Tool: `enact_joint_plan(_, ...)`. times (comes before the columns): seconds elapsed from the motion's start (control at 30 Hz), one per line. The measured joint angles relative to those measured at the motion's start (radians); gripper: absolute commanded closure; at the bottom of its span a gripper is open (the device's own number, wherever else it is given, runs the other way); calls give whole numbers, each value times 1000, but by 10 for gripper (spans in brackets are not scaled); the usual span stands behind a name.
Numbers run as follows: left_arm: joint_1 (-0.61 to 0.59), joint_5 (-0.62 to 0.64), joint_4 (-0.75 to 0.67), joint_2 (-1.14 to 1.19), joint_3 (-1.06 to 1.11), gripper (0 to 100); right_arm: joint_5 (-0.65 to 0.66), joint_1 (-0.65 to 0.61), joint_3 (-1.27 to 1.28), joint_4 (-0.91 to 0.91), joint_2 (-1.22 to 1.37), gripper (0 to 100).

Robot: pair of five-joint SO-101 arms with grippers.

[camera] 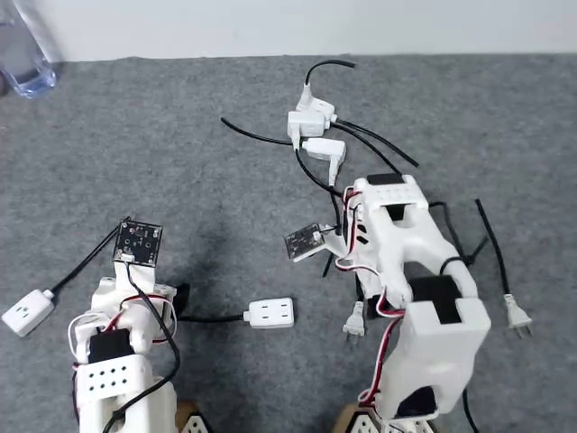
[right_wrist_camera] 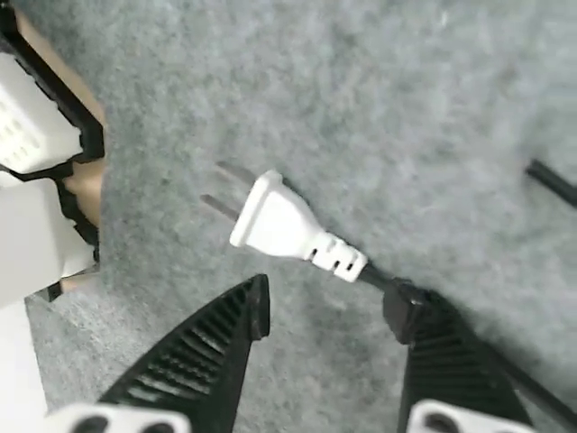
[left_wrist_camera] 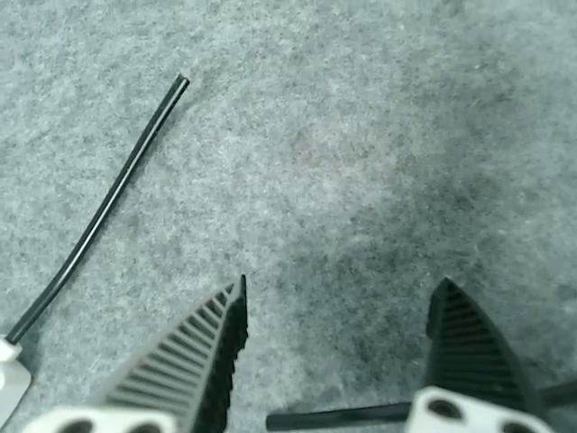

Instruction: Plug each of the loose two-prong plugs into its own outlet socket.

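Note:
A loose white two-prong plug [right_wrist_camera: 288, 230] lies flat on the grey carpet, with its black cable running under one finger. My right gripper [right_wrist_camera: 329, 298] hangs open just over the plug's cable end, touching nothing. In the high view this plug [camera: 354, 323] lies beside the right arm [camera: 415, 271]. A second loose plug [camera: 517, 316] lies to that arm's right. A white outlet socket [camera: 270, 313] sits between the arms and another socket [camera: 23, 312] at the far left. My left gripper [left_wrist_camera: 343, 289] is open over bare carpet.
A white outlet block [camera: 311, 117] with a plug in it [camera: 325, 149] lies at the back centre, with black cables spreading from it. A thin black cable [left_wrist_camera: 108, 207] crosses the carpet near my left gripper. A clear bottle [camera: 22, 54] stands at the back left corner.

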Motion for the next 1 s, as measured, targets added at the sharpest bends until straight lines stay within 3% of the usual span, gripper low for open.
enact_joint_plan(0.2, 0, 0, 0, 0, 0, 694, -18, -55, -35, 121, -57, 721)
enact_joint_plan(0.4, 0, 0, 0, 0, 0, 694, -41, -83, 29, 29, -84, 719)
enact_joint_plan(0.57, 0, 0, 0, 0, 0, 694, -261, -81, 126, -137, -126, 720)
enact_joint_plan(0.7, 0, 0, 0, 0, 0, 694, -377, -75, 153, -152, -141, 720)
enact_joint_plan(1.0, 0, 0, 0, 0, 0, 694, -347, -55, 66, 178, -121, 720)
